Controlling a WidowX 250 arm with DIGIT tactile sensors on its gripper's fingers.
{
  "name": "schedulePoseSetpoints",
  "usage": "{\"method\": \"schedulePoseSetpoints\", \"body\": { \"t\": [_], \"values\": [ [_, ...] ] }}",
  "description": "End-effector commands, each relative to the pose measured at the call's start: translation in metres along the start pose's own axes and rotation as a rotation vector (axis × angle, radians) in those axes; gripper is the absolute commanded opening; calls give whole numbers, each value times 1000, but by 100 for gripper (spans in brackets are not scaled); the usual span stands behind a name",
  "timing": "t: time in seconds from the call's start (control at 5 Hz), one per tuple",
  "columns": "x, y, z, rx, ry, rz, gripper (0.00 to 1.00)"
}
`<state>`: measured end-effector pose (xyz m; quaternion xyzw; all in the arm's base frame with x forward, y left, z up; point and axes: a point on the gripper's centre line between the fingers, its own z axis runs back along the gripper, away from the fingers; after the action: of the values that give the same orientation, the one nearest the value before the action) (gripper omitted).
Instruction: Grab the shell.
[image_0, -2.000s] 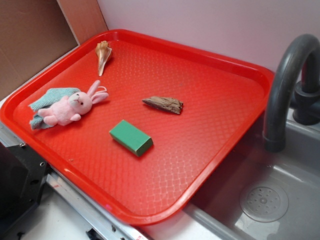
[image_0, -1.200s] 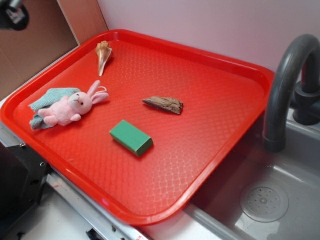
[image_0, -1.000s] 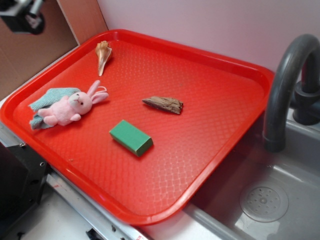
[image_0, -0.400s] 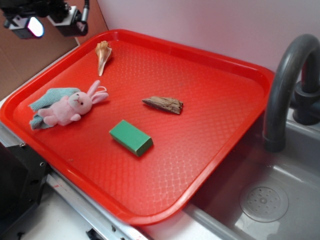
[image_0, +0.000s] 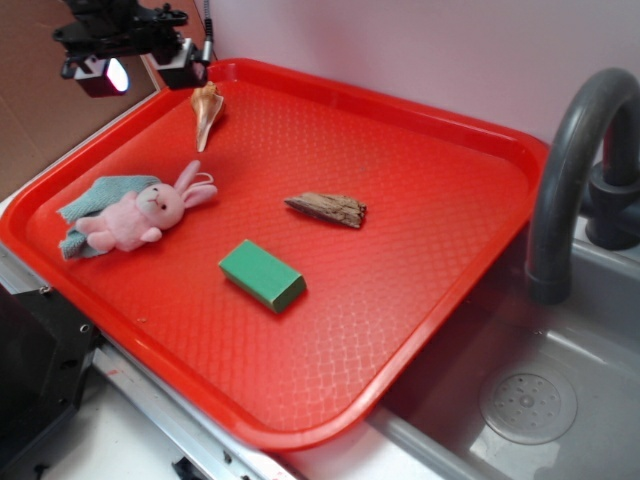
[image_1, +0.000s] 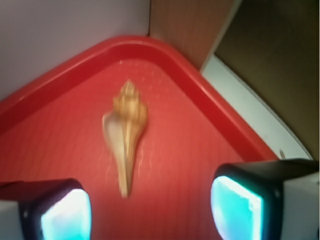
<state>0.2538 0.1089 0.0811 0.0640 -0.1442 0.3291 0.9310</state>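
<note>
Wrist view: shell (image_1: 125, 135) lies in red tray (image_1: 60, 80) beyond the wide-spread hand (image_1: 150, 207).

A toy kitchen set up as a robot test bench. A grey plastic sink (image_0: 560, 400) with a drain and a curved grey tap (image_0: 570, 160) sits beside a red serving tray (image_0: 420, 300), against a plain pale wall (image_0: 420, 50).

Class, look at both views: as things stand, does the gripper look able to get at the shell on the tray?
Probably yes. The gripper is open above the shell, which lies alone near the tray's far corner. Nothing sits between its fingers and the shell; only the raised rim is close.
</note>
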Motion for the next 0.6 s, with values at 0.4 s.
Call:
{"method": "schedulePoseSetpoints", "body": {
  "t": [0.4],
  "values": [
    [42, -7, -56, -77, 35, -31, 100]
  ]
}}
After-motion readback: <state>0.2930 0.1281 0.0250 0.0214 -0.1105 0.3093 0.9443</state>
